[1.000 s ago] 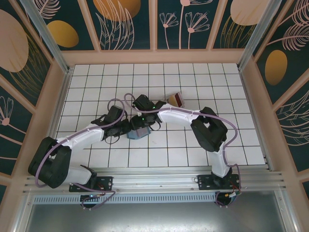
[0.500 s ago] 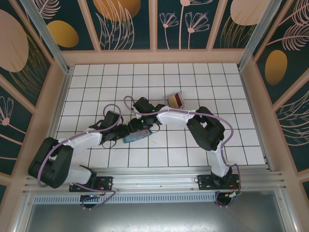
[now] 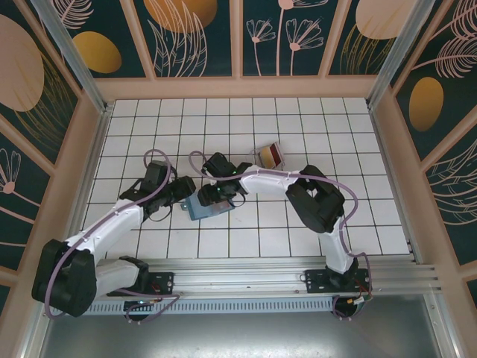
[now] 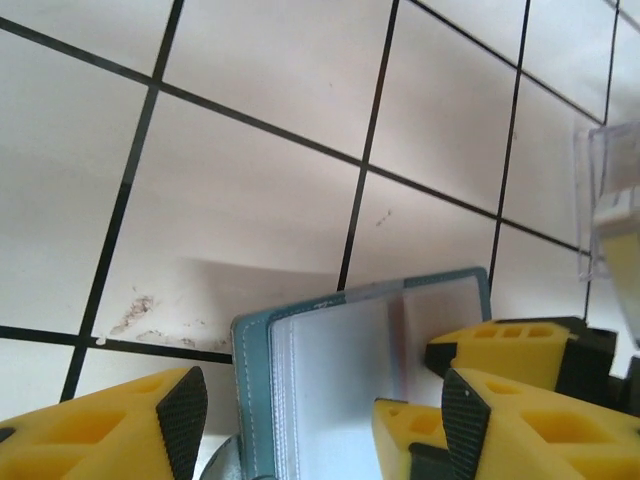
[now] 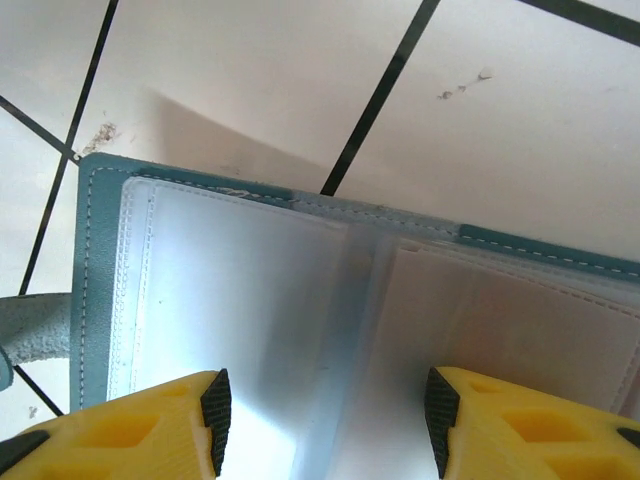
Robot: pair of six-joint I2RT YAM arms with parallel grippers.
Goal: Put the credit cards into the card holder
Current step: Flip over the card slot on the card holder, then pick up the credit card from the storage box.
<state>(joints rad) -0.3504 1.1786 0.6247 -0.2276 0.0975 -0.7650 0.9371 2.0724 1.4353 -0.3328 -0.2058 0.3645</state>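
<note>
Two grippers meet over the card holder [image 3: 201, 208], which lies open and face up on the white tiled table [image 3: 313, 119], left of centre and toward the near side. In its wrist view we see the right gripper [image 5: 325, 410] poised directly above the teal wallet's pale inner sleeves, jaws parted and pinching nothing; whether its tips press on the sleeves we cannot tell. The left gripper [image 4: 324, 415] sits at the wallet's left end with its jaws spread wide. A corner of the wallet shows between the black pads [image 4: 183, 415], and neither pad touches it.

From above we see the credit cards [image 3: 273, 154], one red and one tan, tilted inside a clear box [image 3: 261, 154]. The box stands farther back and to the right, well apart from the wallet.

Black grid lines cross the tabletop, and faint scuffs mark a tile beside the wallet. Peach-framed walls [image 3: 201, 37] with dark teal floral panels close in three sides, and a metal rail [image 3: 246, 270] runs along the near edge. The wallet lies clear of every wall, with bare tiles open behind it and to the far right.
</note>
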